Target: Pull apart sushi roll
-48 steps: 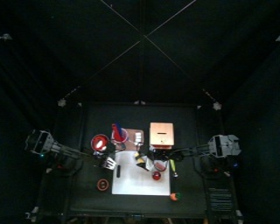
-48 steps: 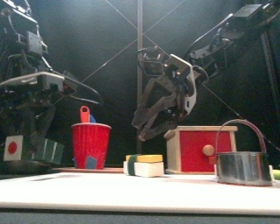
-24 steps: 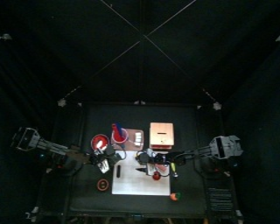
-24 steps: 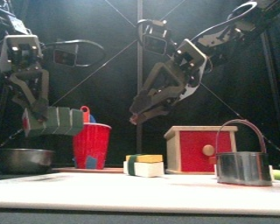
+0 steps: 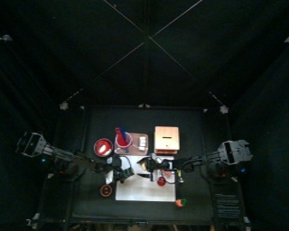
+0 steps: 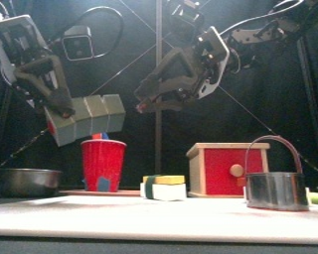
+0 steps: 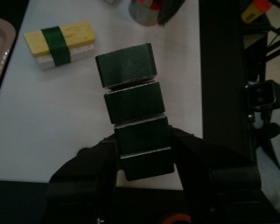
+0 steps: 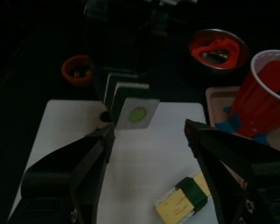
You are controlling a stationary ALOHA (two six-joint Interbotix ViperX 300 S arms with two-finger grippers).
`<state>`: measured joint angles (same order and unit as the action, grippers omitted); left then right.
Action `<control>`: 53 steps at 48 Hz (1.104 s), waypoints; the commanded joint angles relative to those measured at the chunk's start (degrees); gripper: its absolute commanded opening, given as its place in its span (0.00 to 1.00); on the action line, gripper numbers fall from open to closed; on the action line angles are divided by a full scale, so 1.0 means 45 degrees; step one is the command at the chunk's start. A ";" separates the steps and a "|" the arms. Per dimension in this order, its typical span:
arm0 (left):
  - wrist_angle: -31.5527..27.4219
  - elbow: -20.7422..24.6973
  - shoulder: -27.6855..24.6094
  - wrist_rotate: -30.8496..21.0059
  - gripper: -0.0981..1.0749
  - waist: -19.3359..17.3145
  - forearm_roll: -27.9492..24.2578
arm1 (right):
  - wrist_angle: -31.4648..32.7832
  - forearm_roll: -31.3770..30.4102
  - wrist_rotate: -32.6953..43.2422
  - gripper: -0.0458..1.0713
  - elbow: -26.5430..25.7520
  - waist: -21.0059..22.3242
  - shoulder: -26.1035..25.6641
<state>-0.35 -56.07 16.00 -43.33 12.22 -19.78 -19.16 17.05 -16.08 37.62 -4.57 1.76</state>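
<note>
Black curtains closed in a small black table, part of it covered by a white mat [image 6: 148, 218]. Near the back of the mat lay a small yellow block with a green band [image 6: 163, 188], and to its right stood a metal cup with a wire handle [image 6: 276, 189]. Behind them stood a red plastic cup [image 6: 103, 164], a wooden box with a red front [image 6: 222, 164] and, at the far left, a metal bowl [image 6: 27, 181]. Above the mat, the left gripper [image 7: 145, 157] held the sushi roll [image 7: 136, 105], a row of four dark green segments, in the air with its jaws clamped on the end segment. The right gripper [image 8: 149, 131] hung just beside the roll's free end, its jaws spread wide apart and touching nothing.
</note>
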 commanded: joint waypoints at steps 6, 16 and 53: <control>0.0488 0.0430 -0.0586 0.0352 0.61 0.0000 -0.0586 | -0.0527 0.0215 0.1641 0.90 0.0195 0.0020 -0.0801; 0.0762 0.0566 -0.0527 0.1016 0.61 -0.0059 -0.1133 | -0.0801 -0.1133 0.4688 0.91 0.0410 -0.0020 -0.0820; 0.2070 0.0938 -0.0625 0.1797 0.61 -0.1094 -0.1328 | -0.2637 -0.6309 1.0195 0.96 -0.0020 0.0371 0.0391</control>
<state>8.26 -53.44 13.10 -35.42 7.56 -25.66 -30.76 -11.34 29.62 40.25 -3.69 4.31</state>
